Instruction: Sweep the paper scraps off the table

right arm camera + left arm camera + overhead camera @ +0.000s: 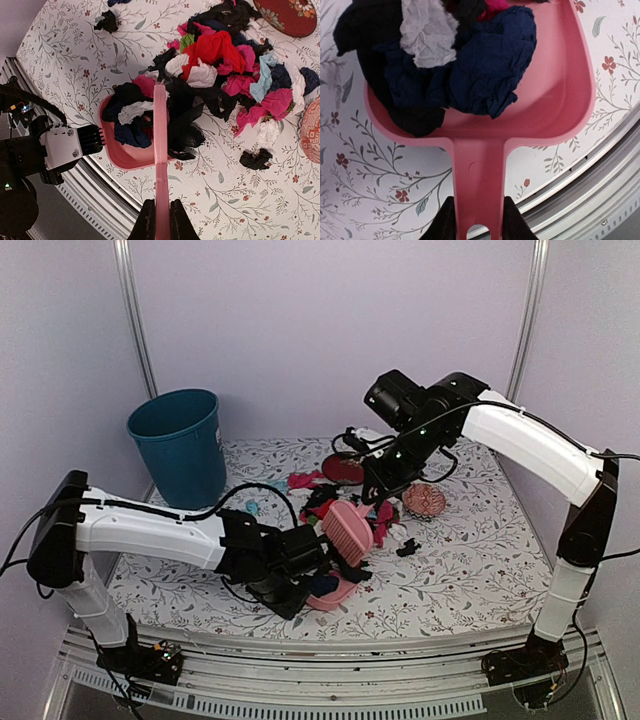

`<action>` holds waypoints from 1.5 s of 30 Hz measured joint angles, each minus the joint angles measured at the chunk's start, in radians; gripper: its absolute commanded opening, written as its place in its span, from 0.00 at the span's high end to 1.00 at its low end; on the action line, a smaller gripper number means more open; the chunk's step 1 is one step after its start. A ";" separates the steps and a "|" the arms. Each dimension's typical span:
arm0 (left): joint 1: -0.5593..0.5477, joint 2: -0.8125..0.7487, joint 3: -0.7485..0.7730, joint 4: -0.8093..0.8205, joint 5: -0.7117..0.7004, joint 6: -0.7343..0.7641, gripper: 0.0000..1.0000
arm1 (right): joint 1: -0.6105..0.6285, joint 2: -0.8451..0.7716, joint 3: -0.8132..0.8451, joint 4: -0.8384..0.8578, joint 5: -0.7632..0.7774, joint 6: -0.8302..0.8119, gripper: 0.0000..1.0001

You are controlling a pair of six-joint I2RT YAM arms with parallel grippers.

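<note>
The paper scraps (pixel 318 502) lie heaped in mid-table: black, hot pink, red, white and light blue bits (pixel 225 75). My left gripper (pixel 292 575) is shut on the handle of a pink dustpan (pixel 338 592), which lies flat on the table (pixel 450 570). In the left wrist view the pan (pixel 560 100) holds navy, black and white scraps (pixel 460 65), with my left gripper (pixel 477 222) on the handle. My right gripper (pixel 385 480) is shut on a pink brush (pixel 350 528). The right wrist view shows it edge-on (pixel 160 150), its head at the pan's mouth (pixel 122 155).
A teal bin (pixel 180 445) stands at the back left. A dark-red plate (pixel 343 469) and a pink patterned dish (pixel 424 501) sit beside the heap. Lone black scraps (pixel 255 159) (pixel 106 21) lie apart. The table's metal front edge (pixel 600 170) is close to the pan.
</note>
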 measured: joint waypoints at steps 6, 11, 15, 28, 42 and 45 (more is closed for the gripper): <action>0.000 -0.100 -0.069 -0.049 0.048 -0.079 0.84 | 0.000 0.081 0.157 -0.001 0.060 0.000 0.98; 0.001 -0.150 -0.116 -0.085 0.054 -0.106 0.84 | 0.000 0.184 0.195 0.008 0.135 -0.001 0.98; 0.014 -0.146 -0.113 -0.093 0.042 -0.104 0.84 | 0.002 0.233 0.181 0.018 0.156 -0.008 0.98; 0.040 -0.035 -0.054 -0.049 -0.003 -0.070 0.84 | 0.038 0.171 0.035 0.091 -0.033 -0.005 0.98; 0.041 -0.087 -0.035 -0.032 -0.075 -0.048 0.86 | 0.039 0.052 0.101 0.067 -0.063 0.059 0.98; 0.041 -0.121 -0.035 -0.028 -0.104 -0.040 0.86 | 0.039 0.050 0.146 0.047 -0.061 0.071 0.98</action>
